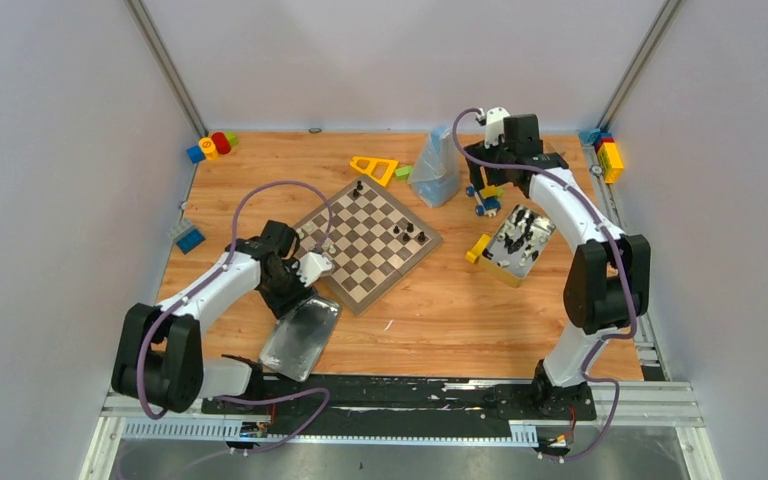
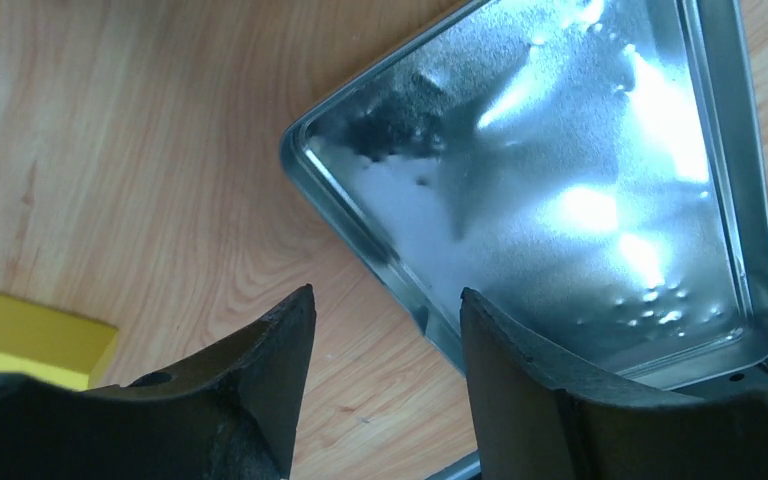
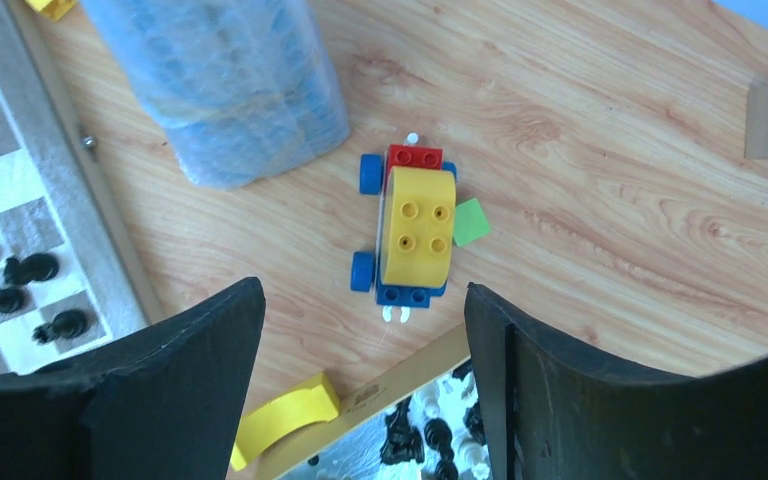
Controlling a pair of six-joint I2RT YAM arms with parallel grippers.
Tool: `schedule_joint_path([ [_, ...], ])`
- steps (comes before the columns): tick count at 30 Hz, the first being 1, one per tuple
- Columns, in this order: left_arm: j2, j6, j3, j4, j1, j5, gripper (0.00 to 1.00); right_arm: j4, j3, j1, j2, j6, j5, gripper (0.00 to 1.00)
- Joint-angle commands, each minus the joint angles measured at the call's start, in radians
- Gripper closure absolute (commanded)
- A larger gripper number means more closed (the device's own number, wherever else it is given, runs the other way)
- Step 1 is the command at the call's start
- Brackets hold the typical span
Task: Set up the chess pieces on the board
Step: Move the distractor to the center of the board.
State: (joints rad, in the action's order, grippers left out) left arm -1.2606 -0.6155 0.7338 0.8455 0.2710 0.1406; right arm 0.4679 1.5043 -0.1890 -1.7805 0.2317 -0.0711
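Tabletop (image 1: 440,310) is carrying the board (image 1: 367,243), lying skewed approx. mid-table betw. the two arms. Tin box (image 1: 505,272) is sitting just R of the board, holding most of the chess pieces (image 3: 430,435) in a heap. Silver lid (image 2: 560,200) is lying by the board's near-left corner. Left claw (image 2: 385,300) is hovering spread and empty over the lid's edge. Right claw (image 3: 362,290) is hanging spread and empty above a toy car (image 3: 407,235), w/ the tin's rim just beneath. Only a few black and white pieces (image 1: 409,235) are standing on the board. Judging by that, setup is barely begun and the step in hand is fetching from the tin. Next move is calling for the right claw to shift over the tin, drop in & pinch one tiny piece clear of its neighbours.
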Motion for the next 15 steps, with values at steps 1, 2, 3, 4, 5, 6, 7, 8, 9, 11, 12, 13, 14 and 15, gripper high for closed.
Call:
schedule_joint_path([
  [1,-0.089,0.000,-0.010,-0.088,0.033,-0.028,0.40,0.031,-0.050,-0.003,0.071,-0.022,-0.051,0.25],
  [2,-0.111,0.003,-0.020,-0.101,0.034,-0.041,0.46,0.035,-0.060,-0.004,0.082,-0.021,-0.056,0.26],
  [3,-0.120,0.005,-0.025,-0.124,0.034,-0.072,0.49,0.039,-0.072,-0.004,0.093,-0.019,-0.060,0.26],
  [4,-0.134,0.004,-0.035,-0.133,0.033,-0.088,0.55,0.042,-0.083,-0.004,0.103,-0.017,-0.064,0.26],
  [5,-0.138,0.002,-0.046,-0.147,0.033,-0.114,0.61,0.043,-0.098,-0.004,0.113,-0.016,-0.065,0.26],
  [6,-0.142,0.000,-0.052,-0.154,0.032,-0.126,0.64,0.044,-0.107,-0.005,0.123,-0.014,-0.067,0.26],
  [7,-0.142,-0.001,-0.062,-0.167,0.030,-0.135,0.70,0.047,-0.115,-0.004,0.130,-0.014,-0.069,0.26],
  [8,-0.144,-0.001,-0.065,-0.173,0.022,-0.152,0.73,0.051,-0.123,-0.004,0.138,-0.014,-0.072,0.26],
  [9,-0.145,0.000,-0.066,-0.184,0.013,-0.180,0.78,0.053,-0.132,-0.004,0.146,-0.014,-0.077,0.26],
  [11,-0.147,0.000,-0.054,-0.183,-0.033,-0.203,0.83,0.054,-0.150,-0.003,0.164,-0.015,-0.093,0.26],
  [12,-0.146,-0.004,-0.045,-0.181,-0.085,-0.202,0.84,0.054,-0.157,-0.004,0.174,-0.016,-0.104,0.26],
  [13,-0.144,-0.007,-0.025,-0.175,-0.149,-0.200,0.85,0.054,-0.166,-0.005,0.184,-0.017,-0.114,0.26],
  [14,-0.143,-0.015,-0.014,-0.173,-0.179,-0.199,0.85,0.055,-0.171,-0.005,0.196,-0.017,-0.127,0.26],
  [15,-0.146,-0.020,0.012,-0.172,-0.240,-0.199,0.86,0.055,-0.177,-0.004,0.205,-0.017,-0.144,0.26],
])
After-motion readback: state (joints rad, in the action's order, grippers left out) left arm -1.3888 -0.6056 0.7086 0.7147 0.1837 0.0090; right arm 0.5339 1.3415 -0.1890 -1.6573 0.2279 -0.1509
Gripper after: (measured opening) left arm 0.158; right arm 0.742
